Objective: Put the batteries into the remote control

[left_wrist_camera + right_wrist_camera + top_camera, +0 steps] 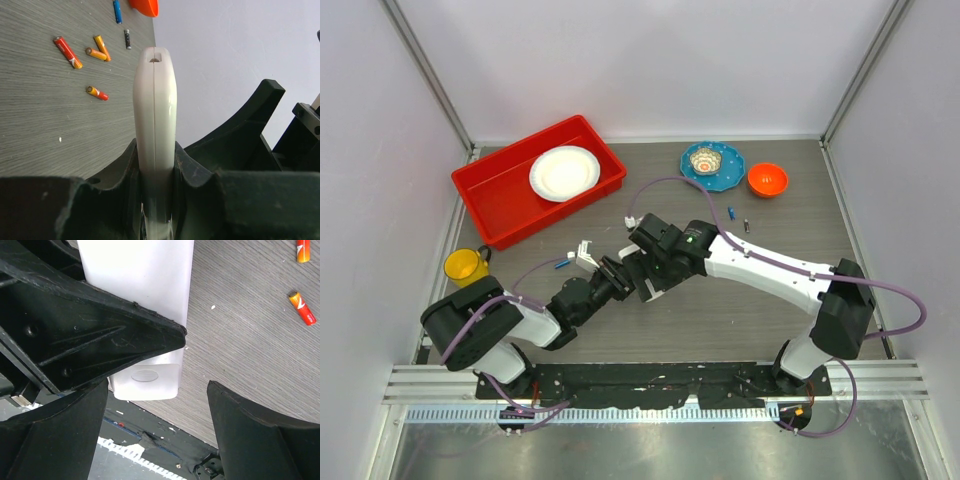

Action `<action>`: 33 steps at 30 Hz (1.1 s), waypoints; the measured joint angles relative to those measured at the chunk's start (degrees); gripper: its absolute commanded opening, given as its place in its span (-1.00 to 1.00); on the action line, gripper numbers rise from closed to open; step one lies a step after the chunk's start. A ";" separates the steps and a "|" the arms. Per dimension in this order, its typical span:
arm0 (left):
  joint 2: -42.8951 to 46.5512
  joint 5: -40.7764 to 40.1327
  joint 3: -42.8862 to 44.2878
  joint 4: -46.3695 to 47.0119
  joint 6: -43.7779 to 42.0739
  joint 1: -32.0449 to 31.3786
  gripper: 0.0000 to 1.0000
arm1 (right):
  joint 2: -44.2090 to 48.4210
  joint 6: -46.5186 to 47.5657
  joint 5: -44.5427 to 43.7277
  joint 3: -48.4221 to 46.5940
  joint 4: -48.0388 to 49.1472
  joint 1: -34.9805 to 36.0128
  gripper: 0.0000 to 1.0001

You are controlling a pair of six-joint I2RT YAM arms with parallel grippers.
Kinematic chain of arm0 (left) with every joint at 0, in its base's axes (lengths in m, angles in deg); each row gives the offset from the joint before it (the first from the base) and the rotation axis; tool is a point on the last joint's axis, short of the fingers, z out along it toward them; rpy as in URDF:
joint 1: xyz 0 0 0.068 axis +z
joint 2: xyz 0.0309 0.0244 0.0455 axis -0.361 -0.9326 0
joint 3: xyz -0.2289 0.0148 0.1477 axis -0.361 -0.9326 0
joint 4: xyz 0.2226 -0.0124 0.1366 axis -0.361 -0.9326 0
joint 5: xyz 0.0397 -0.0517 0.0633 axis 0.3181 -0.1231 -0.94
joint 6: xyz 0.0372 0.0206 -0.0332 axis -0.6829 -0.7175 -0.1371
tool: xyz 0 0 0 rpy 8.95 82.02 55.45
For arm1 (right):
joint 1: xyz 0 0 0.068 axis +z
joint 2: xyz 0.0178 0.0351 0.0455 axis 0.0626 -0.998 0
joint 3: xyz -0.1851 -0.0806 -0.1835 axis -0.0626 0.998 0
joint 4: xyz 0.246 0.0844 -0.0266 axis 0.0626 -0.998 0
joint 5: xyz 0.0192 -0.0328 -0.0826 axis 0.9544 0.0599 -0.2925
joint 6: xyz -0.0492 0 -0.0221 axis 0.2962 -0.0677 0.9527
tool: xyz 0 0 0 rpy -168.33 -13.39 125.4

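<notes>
The white remote control [155,115] is clamped edge-on by the left gripper [155,152], while the right gripper [157,390] is spread wide near its end.

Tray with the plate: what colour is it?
The tray is red; top view shows it best.

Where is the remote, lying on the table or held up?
Held up: the left gripper is shut on the remote control, edge-on above the table.

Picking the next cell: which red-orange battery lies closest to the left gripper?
The lone battery, lowest in the left wrist view; the other three sit clustered farther off.
</notes>
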 measured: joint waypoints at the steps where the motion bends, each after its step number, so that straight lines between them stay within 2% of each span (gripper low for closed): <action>1: 0.00 0.00 0.00 0.04 0.00 0.00 -0.99 | 0.13 -0.15 0.02 0.00 0.00 -0.02 0.72; 10: -0.28 -0.04 0.02 1.33 0.11 -0.17 -0.99 | 4.11 -1.03 1.99 -0.17 2.29 -0.11 0.74; 16: -2.16 -0.07 0.83 1.88 0.17 -0.28 -1.00 | 12.96 -2.82 0.31 1.60 8.72 -0.11 0.74; 23: -1.55 4.79 1.07 1.97 1.99 3.02 -1.00 | 31.19 -8.68 -6.21 21.14 23.04 -2.49 0.93; 26: 0.04 9.46 1.09 2.01 3.43 5.66 -1.00 | 37.70 -12.48 -1.53 30.10 30.60 -8.33 0.93; 30: 1.03 17.59 2.82 1.99 6.43 10.08 -0.99 | 40.85 -16.83 7.67 37.03 40.13 -15.72 0.93; 33: 1.01 24.02 4.94 2.14 8.41 12.66 -1.00 | 42.16 -20.11 14.78 41.90 47.69 -18.45 0.93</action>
